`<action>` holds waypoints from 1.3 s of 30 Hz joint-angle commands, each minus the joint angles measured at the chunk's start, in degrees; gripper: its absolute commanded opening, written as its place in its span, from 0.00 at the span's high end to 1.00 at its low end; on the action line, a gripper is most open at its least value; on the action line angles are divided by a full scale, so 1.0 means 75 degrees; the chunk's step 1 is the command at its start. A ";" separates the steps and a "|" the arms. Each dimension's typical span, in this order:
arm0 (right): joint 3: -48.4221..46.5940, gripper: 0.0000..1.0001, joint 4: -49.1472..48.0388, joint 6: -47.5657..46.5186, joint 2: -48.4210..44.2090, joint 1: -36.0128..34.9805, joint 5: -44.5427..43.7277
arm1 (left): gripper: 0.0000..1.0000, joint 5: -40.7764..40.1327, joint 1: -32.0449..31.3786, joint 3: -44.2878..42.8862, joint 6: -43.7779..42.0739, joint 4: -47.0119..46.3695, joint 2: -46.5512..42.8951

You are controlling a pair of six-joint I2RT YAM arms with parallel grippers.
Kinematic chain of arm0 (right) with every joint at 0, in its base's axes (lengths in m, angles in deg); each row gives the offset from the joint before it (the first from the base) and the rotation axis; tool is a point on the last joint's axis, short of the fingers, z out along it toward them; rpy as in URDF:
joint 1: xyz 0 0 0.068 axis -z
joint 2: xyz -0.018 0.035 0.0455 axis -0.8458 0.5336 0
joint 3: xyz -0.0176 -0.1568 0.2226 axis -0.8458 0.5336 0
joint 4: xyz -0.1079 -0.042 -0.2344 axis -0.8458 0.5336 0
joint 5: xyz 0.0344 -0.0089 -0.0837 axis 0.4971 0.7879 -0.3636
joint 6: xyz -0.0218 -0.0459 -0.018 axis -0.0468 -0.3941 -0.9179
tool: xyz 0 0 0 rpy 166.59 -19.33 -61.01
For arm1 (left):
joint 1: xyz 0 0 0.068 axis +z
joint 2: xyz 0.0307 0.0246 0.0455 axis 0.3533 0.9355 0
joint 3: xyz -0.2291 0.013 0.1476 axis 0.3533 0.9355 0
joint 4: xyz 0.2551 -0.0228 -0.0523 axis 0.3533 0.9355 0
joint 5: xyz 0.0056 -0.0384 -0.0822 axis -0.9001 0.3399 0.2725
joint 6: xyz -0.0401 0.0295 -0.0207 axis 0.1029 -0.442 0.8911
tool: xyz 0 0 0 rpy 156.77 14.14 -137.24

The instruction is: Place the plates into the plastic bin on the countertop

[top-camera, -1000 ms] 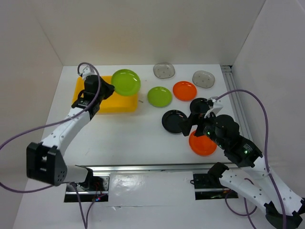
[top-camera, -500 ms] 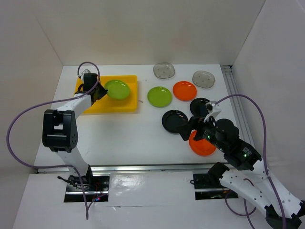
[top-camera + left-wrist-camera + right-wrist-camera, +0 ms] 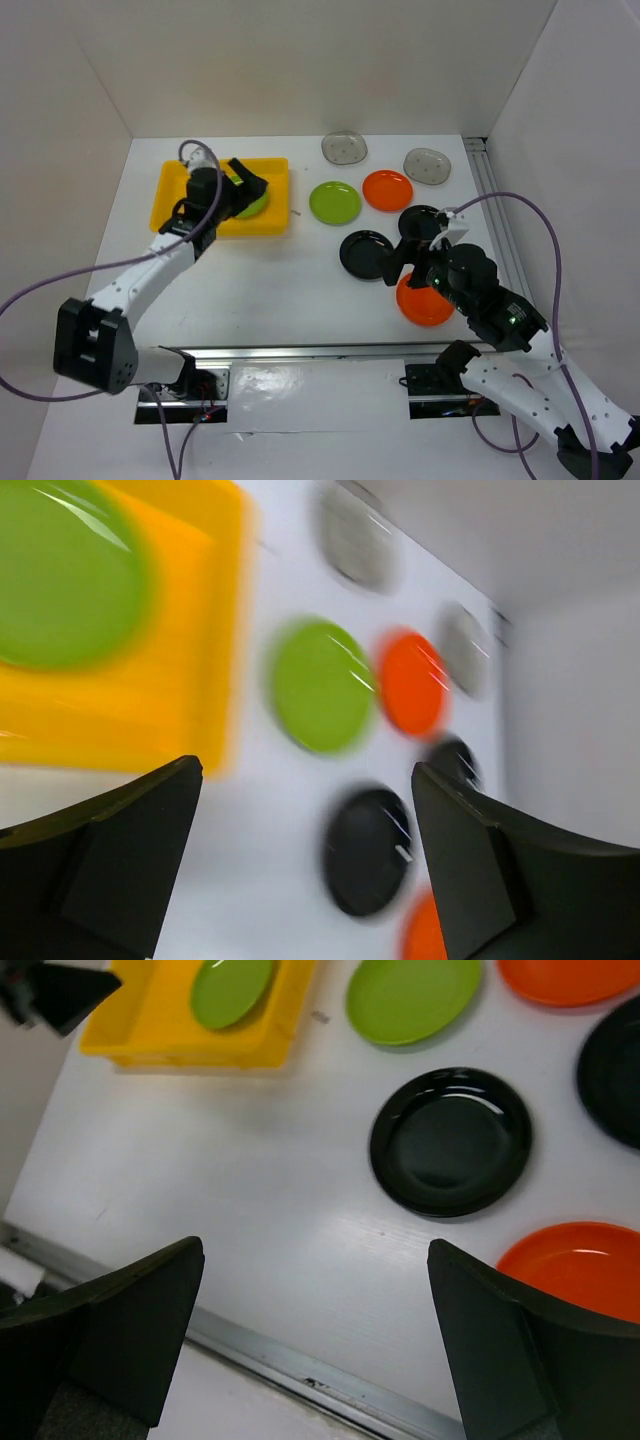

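White tabletop (image 3: 280,290) carries shallow yellow plastic bin (image 3: 170,1022) at far left, with one round green plate (image 3: 232,990) inside. Left claw (image 3: 307,768) released, empty, above bin; right claw (image 3: 315,1248) released, empty, near glossy black round plate (image 3: 450,1140).

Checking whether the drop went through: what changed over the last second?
The left gripper carried the green plate down into the plastic bin, let go, and its fingers now stand open, empty. The right gripper, open, barely shifted near the black plate; the other plates on the countertop stayed put.
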 commanded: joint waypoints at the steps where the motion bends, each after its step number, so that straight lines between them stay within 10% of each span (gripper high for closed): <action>1: -0.0764 0.00 0.0593 -0.0010 0.0380 0.0027 -0.1981 | 0.00 0.0012 -0.1773 0.0814 0.0654 -0.0613 -0.0427; 6: -0.1445 0.00 0.1102 -0.0253 0.1985 0.0027 -0.3194 | 0.00 -0.0283 -0.3919 0.0864 0.0994 -0.1561 0.0988; 18: -0.1389 0.00 -0.0902 -0.1264 0.2141 0.0437 -0.1368 | 0.04 -0.0328 -0.4414 -0.1221 0.1066 -0.1493 0.4774; 28: -0.1165 0.00 -0.0798 -0.1417 0.1765 0.1058 -0.0769 | 0.37 -0.0399 -0.4332 -0.1480 0.1347 -0.1341 0.5303; 33: -0.1095 0.00 -0.0869 -0.1417 0.1695 0.1129 -0.0698 | 0.98 -0.0247 -0.4332 -0.1480 0.1429 -0.1341 0.5374; 39: -0.1094 0.00 -0.0869 -0.1346 0.1846 0.1129 -0.0476 | 1.00 -0.0422 -0.4414 -0.0953 0.1499 -0.1189 0.3854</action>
